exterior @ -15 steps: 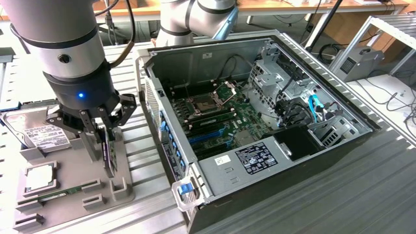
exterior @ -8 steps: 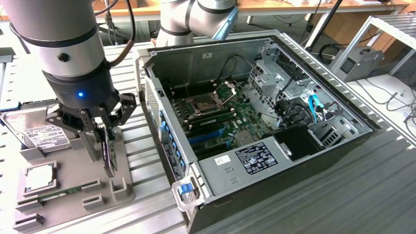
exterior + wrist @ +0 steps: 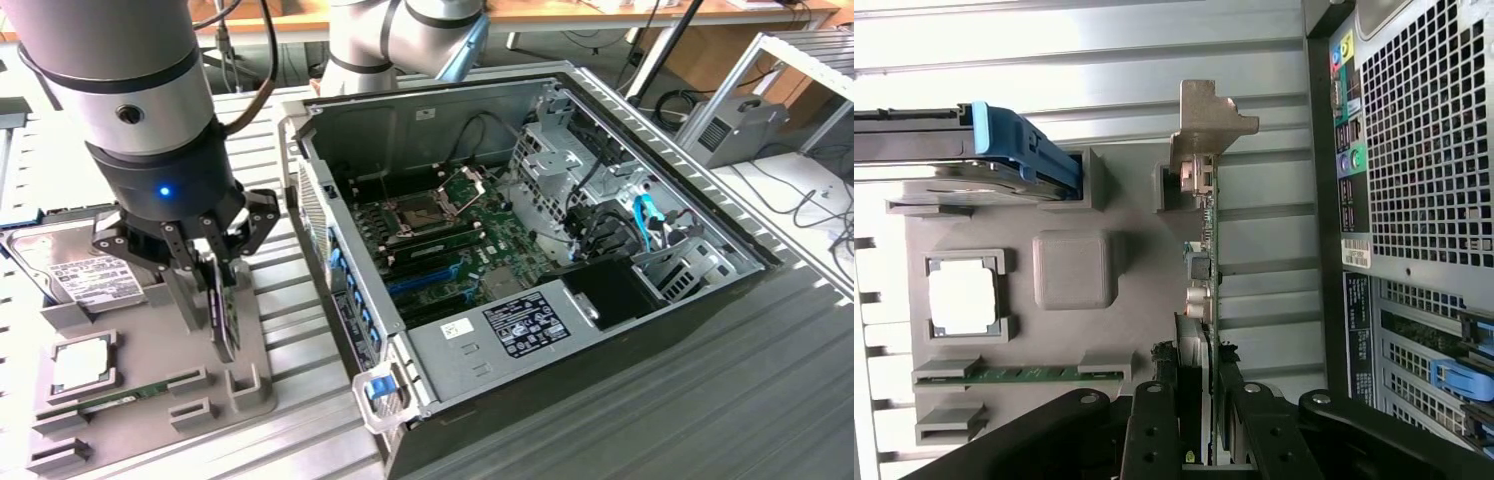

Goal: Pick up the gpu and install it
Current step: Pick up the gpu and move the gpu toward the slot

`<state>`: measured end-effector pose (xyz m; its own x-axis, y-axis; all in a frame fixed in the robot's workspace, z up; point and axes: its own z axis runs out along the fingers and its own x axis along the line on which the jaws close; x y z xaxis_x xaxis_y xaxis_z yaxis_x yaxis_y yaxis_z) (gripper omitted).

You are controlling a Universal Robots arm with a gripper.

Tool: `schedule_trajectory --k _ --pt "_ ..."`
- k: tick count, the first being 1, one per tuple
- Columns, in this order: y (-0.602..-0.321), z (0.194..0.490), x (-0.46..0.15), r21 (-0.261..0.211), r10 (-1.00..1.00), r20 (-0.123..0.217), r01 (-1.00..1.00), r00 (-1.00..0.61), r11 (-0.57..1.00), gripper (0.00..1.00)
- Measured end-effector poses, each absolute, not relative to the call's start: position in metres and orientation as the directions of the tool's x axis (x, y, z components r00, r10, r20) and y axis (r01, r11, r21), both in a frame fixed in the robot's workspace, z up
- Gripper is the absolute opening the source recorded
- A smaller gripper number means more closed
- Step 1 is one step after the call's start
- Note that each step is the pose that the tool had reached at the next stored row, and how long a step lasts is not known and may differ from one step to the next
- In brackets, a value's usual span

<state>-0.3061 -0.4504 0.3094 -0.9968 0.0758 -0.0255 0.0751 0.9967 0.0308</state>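
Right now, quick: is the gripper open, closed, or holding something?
Gripper: closed on the gpu, one finger against each face of the card, which hangs edge-on above the grey holder tray.

The thin green circuit-board gpu (image 3: 1208, 250), with a silver metal end bracket (image 3: 1212, 125), hung upright, long edge down. It was held above the grey moulded tray (image 3: 1069, 330), clasped between the fingers (image 3: 1150, 430).
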Motion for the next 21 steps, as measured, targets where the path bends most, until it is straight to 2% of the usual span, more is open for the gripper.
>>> schedule_trajectory --k 21 --pt "-0.4505 0.3153 -0.3061 0.031 0.076 -0.026 0.075 -0.997 0.997 0.26"
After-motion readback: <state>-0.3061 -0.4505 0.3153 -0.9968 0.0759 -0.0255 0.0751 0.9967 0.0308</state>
